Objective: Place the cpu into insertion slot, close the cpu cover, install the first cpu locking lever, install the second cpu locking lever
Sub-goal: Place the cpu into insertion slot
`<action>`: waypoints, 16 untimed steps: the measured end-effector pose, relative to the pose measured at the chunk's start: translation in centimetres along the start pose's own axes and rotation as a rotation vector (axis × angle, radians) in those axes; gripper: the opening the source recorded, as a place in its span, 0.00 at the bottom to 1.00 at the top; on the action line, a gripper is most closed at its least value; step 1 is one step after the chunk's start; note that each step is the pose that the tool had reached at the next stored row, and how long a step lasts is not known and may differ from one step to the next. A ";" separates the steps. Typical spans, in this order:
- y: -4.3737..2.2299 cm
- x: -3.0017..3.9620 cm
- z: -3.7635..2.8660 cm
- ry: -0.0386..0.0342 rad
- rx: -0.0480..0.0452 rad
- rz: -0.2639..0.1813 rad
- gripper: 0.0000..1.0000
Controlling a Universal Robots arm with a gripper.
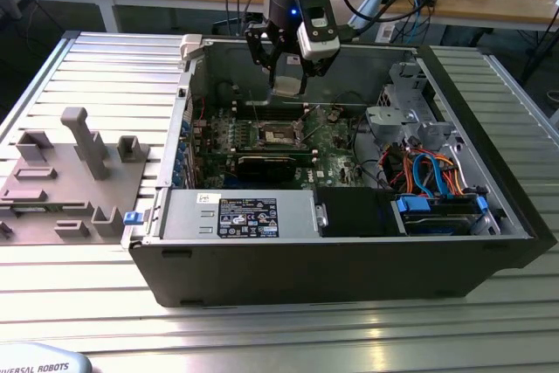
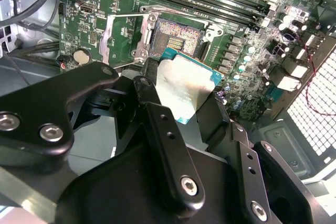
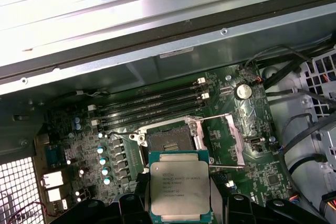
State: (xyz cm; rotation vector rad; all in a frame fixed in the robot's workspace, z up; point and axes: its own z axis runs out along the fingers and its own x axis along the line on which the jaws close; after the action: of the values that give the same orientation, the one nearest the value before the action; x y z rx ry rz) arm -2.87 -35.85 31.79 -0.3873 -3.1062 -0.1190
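My gripper [image 1: 286, 85] hangs inside the open computer case, shut on the cpu [image 3: 180, 187], a flat square chip with a silvery top and a green edge. In the second wrist view the cpu [image 2: 186, 85] sits between the black fingers [image 2: 157, 124]. The insertion slot [image 3: 169, 140] lies uncovered just below and ahead of the chip, its dark contact field [image 2: 178, 36] bare. Beside the slot, the cpu cover [image 3: 232, 139] stands flipped open; its silvery frame [image 2: 113, 38] shows a large window. Thin wire levers [image 3: 227, 167] stand raised off the slot.
On the green motherboard [image 1: 336, 141], memory slots [image 3: 152, 103] run along the slot's far side. A long black card [image 1: 271, 166] lies in front of the slot, with the power supply [image 1: 236, 214], a drive cage [image 1: 402, 102] and coloured cables [image 1: 428, 172]. Grey fixtures [image 1: 79, 163] stand outside the case.
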 end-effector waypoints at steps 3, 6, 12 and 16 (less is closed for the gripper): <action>0.00 0.00 0.01 -0.0002 -0.0001 0.002 0.54; 0.00 0.00 0.00 -0.0004 0.0002 0.004 0.54; 0.00 0.00 0.01 -0.0008 0.0002 0.009 0.54; 0.00 0.00 0.01 -0.0010 0.0002 0.012 0.54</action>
State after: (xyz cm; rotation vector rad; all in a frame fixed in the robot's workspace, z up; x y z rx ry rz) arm -2.87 -35.85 31.78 -0.4056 -3.1044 -0.1184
